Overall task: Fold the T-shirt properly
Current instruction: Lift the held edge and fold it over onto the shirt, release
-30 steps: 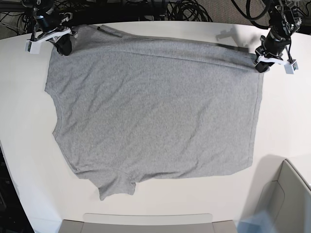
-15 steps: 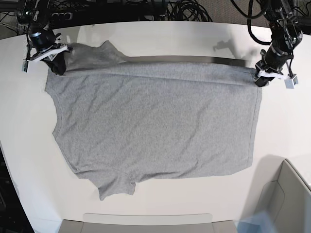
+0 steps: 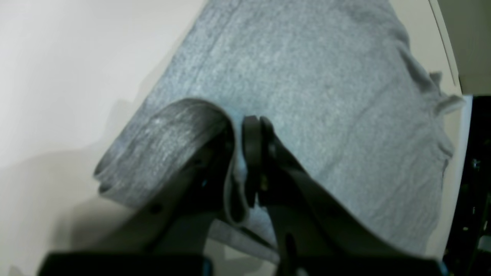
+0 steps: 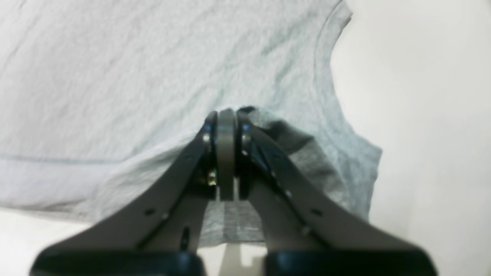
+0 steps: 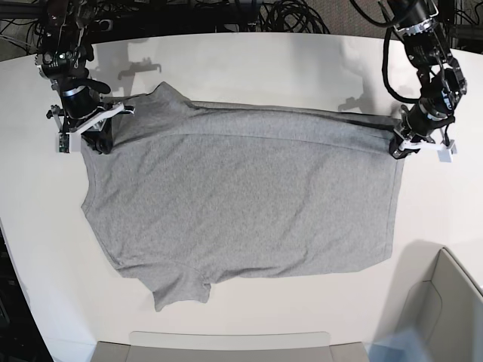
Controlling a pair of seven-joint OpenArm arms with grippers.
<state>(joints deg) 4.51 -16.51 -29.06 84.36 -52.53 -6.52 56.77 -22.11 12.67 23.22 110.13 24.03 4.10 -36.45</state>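
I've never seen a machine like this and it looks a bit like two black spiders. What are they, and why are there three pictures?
They are two robot arms working together. One picture looks down from above the white table. The other two come from little cameras on each arm's wrist, so you see the pinching tools up close.

On the table lies a grey T-shirt, its far side lifted. The left tool, on the right in the top picture, is pinched shut on one corner of the far edge. The right tool is pinched shut on the cloth at the other end. In the close-ups you can see grey cloth squeezed between the black fingers.
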